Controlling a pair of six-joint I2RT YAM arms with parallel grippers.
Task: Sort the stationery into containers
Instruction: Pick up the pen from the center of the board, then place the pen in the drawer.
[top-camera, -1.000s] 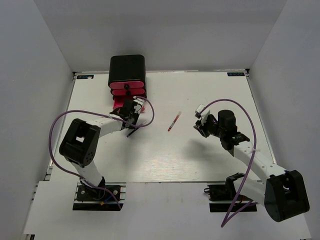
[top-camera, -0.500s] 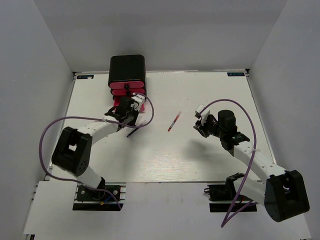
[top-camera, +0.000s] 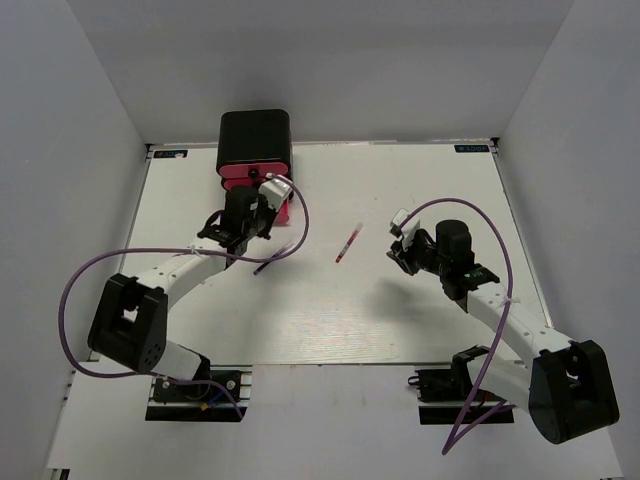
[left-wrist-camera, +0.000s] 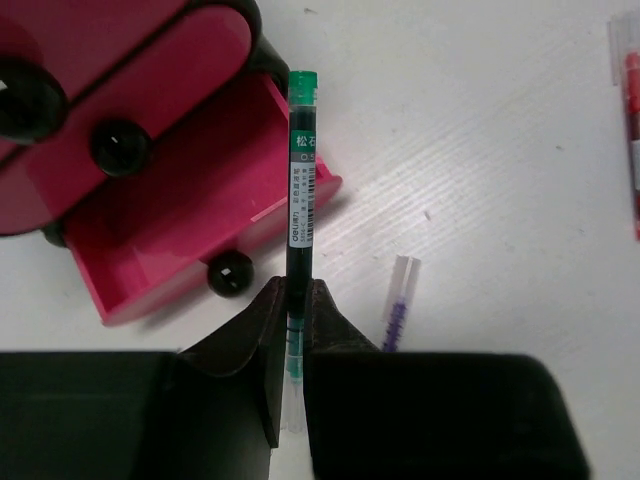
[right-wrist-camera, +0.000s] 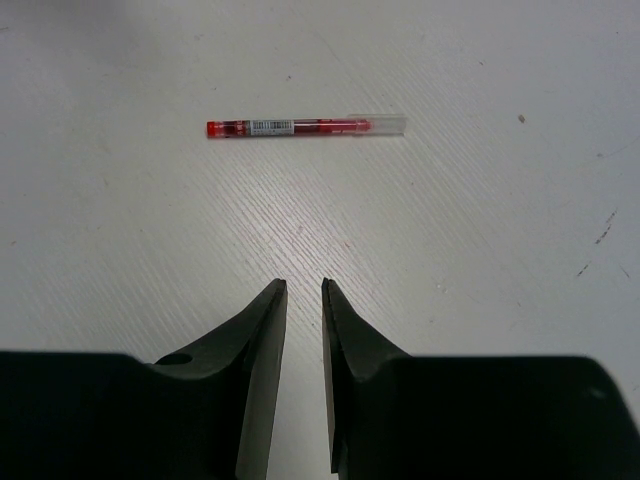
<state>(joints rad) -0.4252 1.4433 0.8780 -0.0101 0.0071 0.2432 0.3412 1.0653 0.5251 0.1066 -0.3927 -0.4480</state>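
My left gripper (left-wrist-camera: 297, 285) is shut on a dark pen with a green cap (left-wrist-camera: 300, 180). The pen points forward, its tip over the right edge of the pulled-out bottom drawer (left-wrist-camera: 190, 235). The black cabinet (top-camera: 255, 135) with pink-red drawers (left-wrist-camera: 120, 110) stands at the back left, and the left gripper (top-camera: 252, 222) hovers just in front of it. A blue pen (left-wrist-camera: 398, 305) lies on the table beside the left fingers. A red-white pen (top-camera: 348, 243) lies mid-table. My right gripper (right-wrist-camera: 303, 285) is slightly open and empty, a short way from the red-white pen (right-wrist-camera: 305, 127).
The white table (top-camera: 400, 320) is walled by grey panels at the back and both sides. A purple cable (top-camera: 300, 225) loops from the left wrist past the cabinet. The upper two drawers are shut, black knobs (left-wrist-camera: 120, 148) facing out.
The left arm has swung its elbow left and carried the green-capped pen forward from the table to the open bottom drawer. The right arm has not moved.
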